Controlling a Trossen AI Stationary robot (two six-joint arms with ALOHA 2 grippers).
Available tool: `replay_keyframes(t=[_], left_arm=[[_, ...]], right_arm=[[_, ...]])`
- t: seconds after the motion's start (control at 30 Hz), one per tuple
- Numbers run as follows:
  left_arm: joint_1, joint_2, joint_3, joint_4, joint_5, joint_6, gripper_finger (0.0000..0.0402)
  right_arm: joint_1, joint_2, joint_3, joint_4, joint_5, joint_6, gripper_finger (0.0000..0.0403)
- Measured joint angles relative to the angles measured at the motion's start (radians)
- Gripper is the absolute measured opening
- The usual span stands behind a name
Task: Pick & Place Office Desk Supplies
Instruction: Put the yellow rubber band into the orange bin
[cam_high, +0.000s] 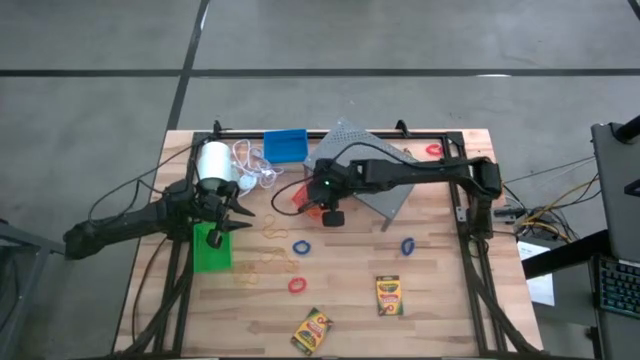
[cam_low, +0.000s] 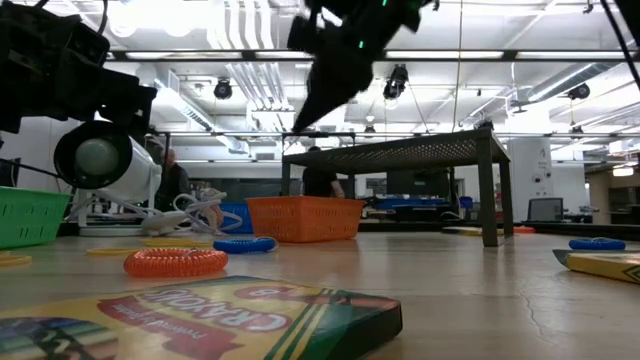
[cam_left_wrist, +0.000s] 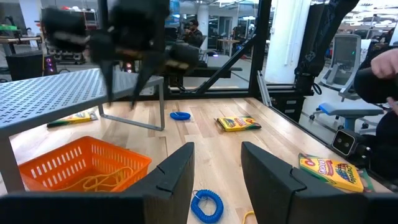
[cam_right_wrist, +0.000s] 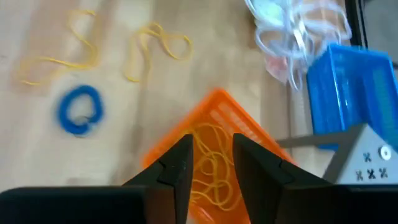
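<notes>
Overhead, a pale wooden table (cam_high: 350, 300) with a black frame stands on grey concrete floor. Left gripper (cam_high: 240, 218) hangs by the green bin (cam_high: 211, 250); its fingers stand apart, holding nothing. Right gripper (cam_high: 331, 214) hangs over the red-orange bin (cam_high: 306, 199), at the edge of the grey perforated rack (cam_high: 385, 190). A blue bin (cam_high: 285, 146) sits at the far edge beside the white roll (cam_high: 212, 162) with its cord. Two crayon boxes (cam_high: 388, 295) lie near the front edge; blue ring bands (cam_high: 301, 246) and red ring bands (cam_high: 296, 285) are scattered between, with thin yellow rubber bands (cam_high: 273, 229).

At table height, a hall with strip lights and ceiling ducts lies behind. A coiled red band (cam_low: 176, 262) and a glossy crayon box (cam_low: 210, 320) lie nearest; the mesh-walled orange bin (cam_low: 305, 218) stands under the right arm (cam_low: 345, 50).

From the left wrist, the two dark fingers (cam_left_wrist: 177, 177) are parted and empty above a coiled blue band (cam_left_wrist: 207, 205). The orange lattice bin (cam_left_wrist: 81, 165) holds yellow loops; office chairs and desks fill the room beyond.

From the right wrist, the fingers (cam_right_wrist: 180, 165) are parted with nothing between them, directly above the orange bin (cam_right_wrist: 217, 124) and its yellow bands. A blue ring (cam_right_wrist: 79, 109) lies on bare wood; the ribbed blue bin (cam_right_wrist: 348, 93) is alongside.
</notes>
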Motion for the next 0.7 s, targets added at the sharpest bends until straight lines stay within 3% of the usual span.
replay_keyframes(t=[0.23, 0.53, 0.7], left_arm=[[0.0, 0.0, 0.0, 0.0, 0.0, 0.0, 0.0134], [0.0, 0.006, 0.0, 0.0, 0.0, 0.0, 0.0134], [0.0, 0.006, 0.0, 0.0, 0.0, 0.0, 0.0134]], right_arm=[[0.088, -0.091, -0.018, -0.008, 0.054, 0.002, 0.0135], [0.25, -0.213, -0.1, -0.001, 0.231, 0.028, 0.0137], [0.325, -0.307, -0.225, 0.138, 0.271, 0.08, 0.0137]])
